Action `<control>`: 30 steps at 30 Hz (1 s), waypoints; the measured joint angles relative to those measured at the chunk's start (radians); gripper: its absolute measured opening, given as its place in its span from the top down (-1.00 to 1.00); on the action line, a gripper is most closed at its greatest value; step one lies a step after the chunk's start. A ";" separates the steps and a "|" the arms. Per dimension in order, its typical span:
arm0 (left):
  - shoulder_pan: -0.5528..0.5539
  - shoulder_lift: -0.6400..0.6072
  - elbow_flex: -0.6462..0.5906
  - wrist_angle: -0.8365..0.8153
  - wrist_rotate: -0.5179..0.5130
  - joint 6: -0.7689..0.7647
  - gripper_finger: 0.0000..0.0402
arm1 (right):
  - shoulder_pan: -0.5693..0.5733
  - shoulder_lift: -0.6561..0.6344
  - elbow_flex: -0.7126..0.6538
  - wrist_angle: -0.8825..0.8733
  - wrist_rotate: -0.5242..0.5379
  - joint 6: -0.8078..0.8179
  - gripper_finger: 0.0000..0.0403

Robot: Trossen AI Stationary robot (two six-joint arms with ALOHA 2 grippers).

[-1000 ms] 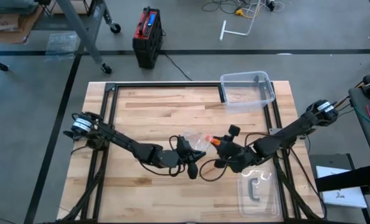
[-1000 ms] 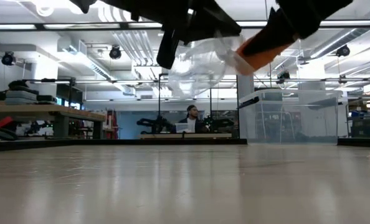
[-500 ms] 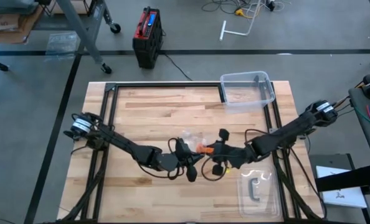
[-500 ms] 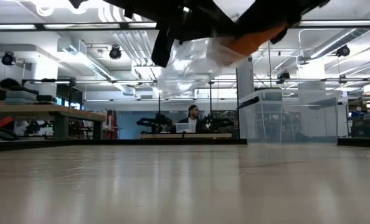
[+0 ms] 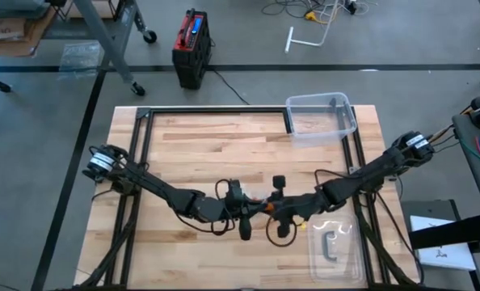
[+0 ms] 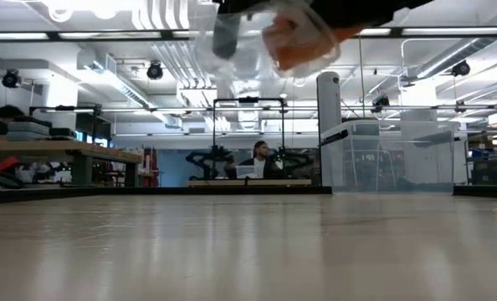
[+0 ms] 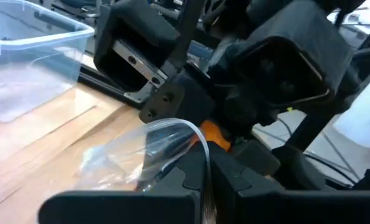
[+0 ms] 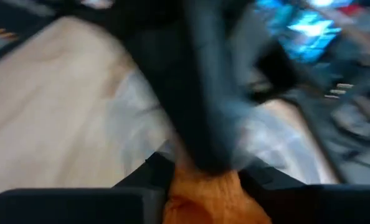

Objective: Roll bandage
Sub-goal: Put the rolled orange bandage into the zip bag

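Right gripper [image 5: 266, 208] moved in to left gripper [image 5: 248, 207]; left pinches one wrapper [image 7: 141, 152], right apparently clamps one bandage [image 8: 208, 198].

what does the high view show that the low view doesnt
Only the high view shows both whole arms meeting near the table's middle, the left gripper and right gripper facing each other, plus the red case on the floor and a flat clear lid on the table's near right.

Only the low view shows the room behind: workbenches and a seated person, and that the bundle hangs well above the tabletop.

Both show the orange bandage, the clear plastic wrapper around it, and the clear bin.
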 joint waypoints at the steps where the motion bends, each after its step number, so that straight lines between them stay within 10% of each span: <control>1: 0.000 -0.003 0.000 0.001 0.003 0.002 1.00 | -0.002 0.000 0.000 0.019 0.046 -0.006 0.58; 11: -0.009 -0.012 0.001 -0.001 0.024 0.005 1.00 | -0.060 0.008 0.001 -0.064 0.232 0.233 0.58; 18: -0.016 -0.014 -0.002 -0.058 0.066 0.001 1.00 | -0.061 -0.005 0.001 0.021 -0.187 0.293 0.49; 24: -0.013 -0.014 0.002 -0.033 0.073 0.037 1.00 | -0.071 0.013 0.001 -0.002 -0.071 0.315 0.28; 30: -0.016 -0.037 0.005 0.011 0.067 0.027 1.00 | -0.068 -0.004 0.002 -0.050 -0.179 0.359 -0.03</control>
